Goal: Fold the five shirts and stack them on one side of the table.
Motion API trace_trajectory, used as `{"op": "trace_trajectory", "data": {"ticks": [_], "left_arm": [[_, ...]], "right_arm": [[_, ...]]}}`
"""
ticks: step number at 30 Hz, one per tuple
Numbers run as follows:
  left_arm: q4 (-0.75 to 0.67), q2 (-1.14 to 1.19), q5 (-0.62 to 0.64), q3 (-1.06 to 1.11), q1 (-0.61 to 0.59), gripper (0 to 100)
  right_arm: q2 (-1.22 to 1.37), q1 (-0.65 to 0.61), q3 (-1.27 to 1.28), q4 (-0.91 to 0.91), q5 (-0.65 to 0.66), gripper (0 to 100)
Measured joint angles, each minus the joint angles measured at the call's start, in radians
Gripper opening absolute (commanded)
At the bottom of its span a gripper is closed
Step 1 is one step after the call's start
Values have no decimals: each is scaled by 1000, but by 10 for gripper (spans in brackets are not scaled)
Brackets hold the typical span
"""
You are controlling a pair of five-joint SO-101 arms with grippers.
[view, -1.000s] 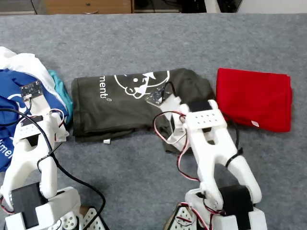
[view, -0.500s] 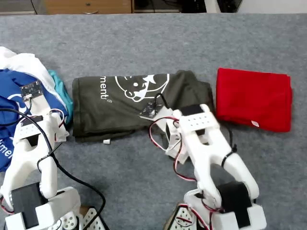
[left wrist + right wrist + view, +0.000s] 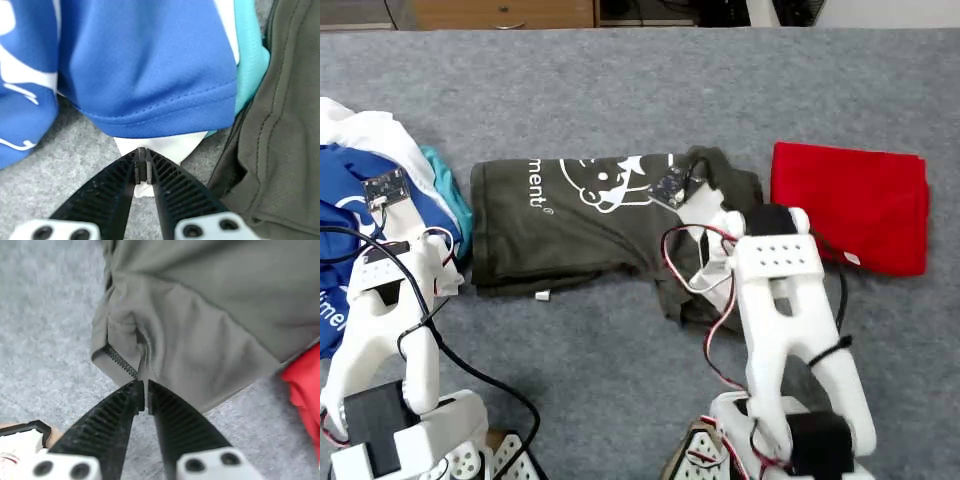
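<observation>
Nearest the viewer stand two white arms, the left arm [image 3: 380,320] at the left edge of the grey felt table [image 3: 620,90] and the right arm [image 3: 785,310] right of centre.

The left gripper [image 3: 142,167] has its two black toothed jaws pressed together at the tips, right at a corner of the white shirt [image 3: 165,145] (whether it pinches that cloth I cannot tell).

The right gripper [image 3: 144,389] has its jaws nearly shut and empty above the near edge of the olive shirt [image 3: 200,315], where the hem bunches into a small fold.

Five shirts lie on the table. Three are heaped at the left: one blue shirt [image 3: 340,200] on top, one white under and behind it, and one teal shirt [image 3: 445,190] peeking out at the heap's right side, touching the olive one. The one olive shirt, with a white print, lies stretched across the middle, and a small white tag [image 3: 542,296] lies just beside its near edge. One red shirt [image 3: 850,205] lies folded into a rectangle at the right, just beside the olive shirt's right end.

Beyond the far edge of the table stands one wooden drawer front [image 3: 505,12].
</observation>
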Motion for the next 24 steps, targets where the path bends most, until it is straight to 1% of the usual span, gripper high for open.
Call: {"op": "trace_trajectory", "data": {"ticks": [2, 9, 15, 21, 24], "left_arm": [[0, 0, 0, 0, 0, 19], [0, 0, 0, 0, 0, 19], [0, 0, 0, 0, 0, 19], [0, 0, 0, 0, 0, 19], [0, 0, 0, 0, 3, 19]], "right_arm": [[26, 2, 0, -2, 20, 210], [77, -3, 26, -64, 60, 185], [155, -58, 26, -137, 60, 185], [281, -60, 28, -207, 60, 185], [296, -60, 26, -224, 60, 185]]}}
